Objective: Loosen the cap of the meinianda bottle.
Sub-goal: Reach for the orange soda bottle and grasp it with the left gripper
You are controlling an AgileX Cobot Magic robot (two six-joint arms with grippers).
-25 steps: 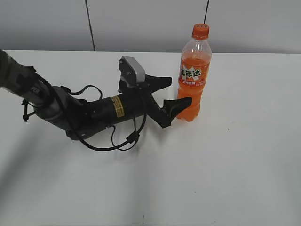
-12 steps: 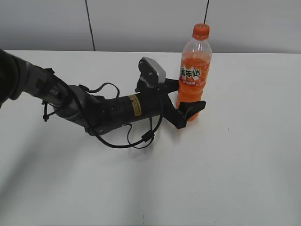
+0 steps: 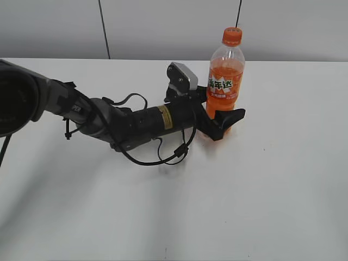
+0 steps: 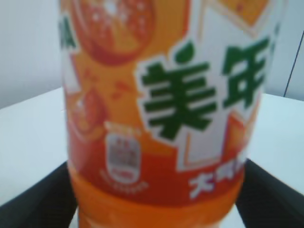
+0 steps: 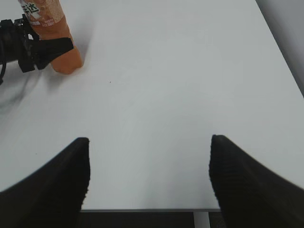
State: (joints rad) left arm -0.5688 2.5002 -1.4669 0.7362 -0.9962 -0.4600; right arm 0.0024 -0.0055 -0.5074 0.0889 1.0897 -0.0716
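The left tool stands wide open, one finger on each side of the meinianda bottle at its lower body, not yet clamped. The bottle stands upright toward the far side of the desk. Its orange cap looks fully seated (nothing touches it). The right tool, also spread and empty, hangs well apart. Bracing and twisting both remain.

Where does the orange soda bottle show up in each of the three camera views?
Exterior view: meinianda bottle upright, right of centre, between the left hand's open fingers.
Left wrist view: its label fills the frame.
Right wrist view: top-left corner.
Shared landmark: the white table.
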